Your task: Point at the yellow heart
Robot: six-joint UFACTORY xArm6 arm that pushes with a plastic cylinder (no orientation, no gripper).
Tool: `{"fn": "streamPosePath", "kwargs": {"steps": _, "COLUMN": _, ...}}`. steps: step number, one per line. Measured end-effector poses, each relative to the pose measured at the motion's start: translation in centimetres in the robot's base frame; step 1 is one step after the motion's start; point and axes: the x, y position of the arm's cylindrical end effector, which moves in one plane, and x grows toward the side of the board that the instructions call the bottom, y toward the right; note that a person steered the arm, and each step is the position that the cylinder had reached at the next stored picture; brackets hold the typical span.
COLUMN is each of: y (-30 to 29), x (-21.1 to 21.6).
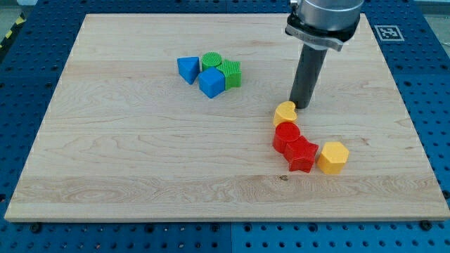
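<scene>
Blue triangular block and blue cube huddle with two green blocks at the wooden board's upper left. Rightward, the yellow heart sits just beside my tip, a bare rod with nothing to open or close, above the red blocks and a yellow hexagon.

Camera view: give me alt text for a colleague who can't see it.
My tip rests beside the yellow heart, at its upper right, on a wooden board. Red blocks and a second yellow block lie below; blue and green blocks cluster upper left.
</scene>
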Motion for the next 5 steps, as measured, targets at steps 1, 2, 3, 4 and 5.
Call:
{"fn": "streamPosePath", "kwargs": {"steps": 1, "y": -3.2, "x": -0.6}}
{"fn": "streamPosePath", "kwargs": {"steps": 2, "y": -7.2, "x": -0.6}}
{"fn": "streamPosePath", "kwargs": {"steps": 3, "y": -7.4, "x": -0.3}}
{"fn": "streamPosePath", "kwargs": {"steps": 4, "y": -6.0, "x": 0.8}}
{"fn": "streamPosePath", "kwargs": {"steps": 5, "y": -3.4, "x": 1.6}}
